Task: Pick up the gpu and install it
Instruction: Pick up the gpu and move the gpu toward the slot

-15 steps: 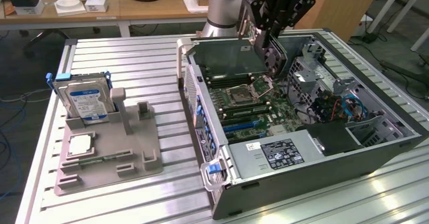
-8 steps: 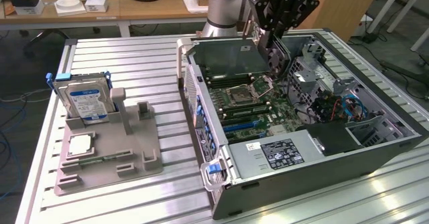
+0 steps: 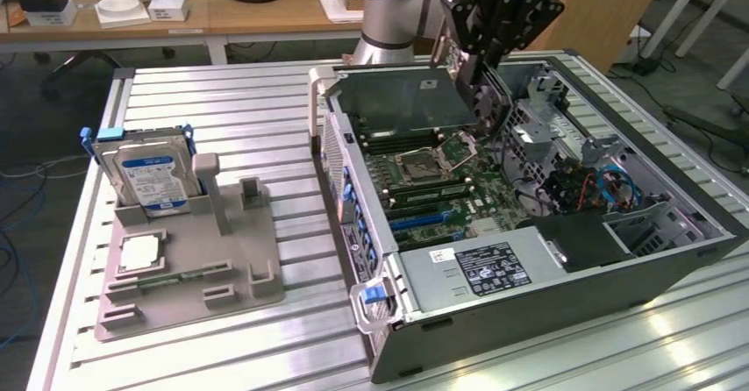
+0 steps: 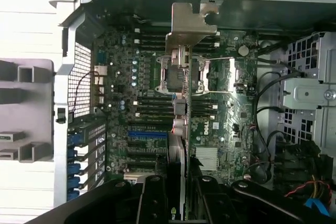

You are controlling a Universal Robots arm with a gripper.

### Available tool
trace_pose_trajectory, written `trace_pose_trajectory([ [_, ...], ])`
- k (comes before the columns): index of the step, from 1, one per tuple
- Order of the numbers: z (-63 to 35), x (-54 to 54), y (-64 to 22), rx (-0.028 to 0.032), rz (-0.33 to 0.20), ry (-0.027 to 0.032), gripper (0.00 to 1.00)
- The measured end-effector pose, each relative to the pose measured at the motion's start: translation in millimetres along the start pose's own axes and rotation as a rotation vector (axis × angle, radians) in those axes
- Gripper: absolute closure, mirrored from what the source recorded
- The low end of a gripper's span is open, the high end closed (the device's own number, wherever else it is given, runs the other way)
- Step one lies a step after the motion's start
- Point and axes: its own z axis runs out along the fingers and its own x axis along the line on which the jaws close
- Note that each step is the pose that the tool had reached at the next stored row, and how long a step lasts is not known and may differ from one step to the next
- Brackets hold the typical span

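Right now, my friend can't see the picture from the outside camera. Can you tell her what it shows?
A robot arm's gripper holds the gpu, a flat dark card, tilted over the motherboard of an open computer case on a metal table. On the exterior view's left, a grey holder carries an upright hard drive.

A blue-labelled hard drive (image 3: 150,176) stands upright in a grey holder (image 3: 240,264).

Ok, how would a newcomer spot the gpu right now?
Find the open computer case on the exterior view's right. Above its far end the jaws hold the gpu: a thin, flat, dark card. The silver blue-labelled hard drive stands apart in a grey rack.
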Motion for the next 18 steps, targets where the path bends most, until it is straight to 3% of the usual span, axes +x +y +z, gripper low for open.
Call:
trace_pose_trajectory([
  [8,1.4,-7.7,-0.2,-0.0001,0.023,-0.0008,0.74],
  [18,1.8,-28.8,-0.6,-0.0003,0.024,-0.0004,0.74],
])
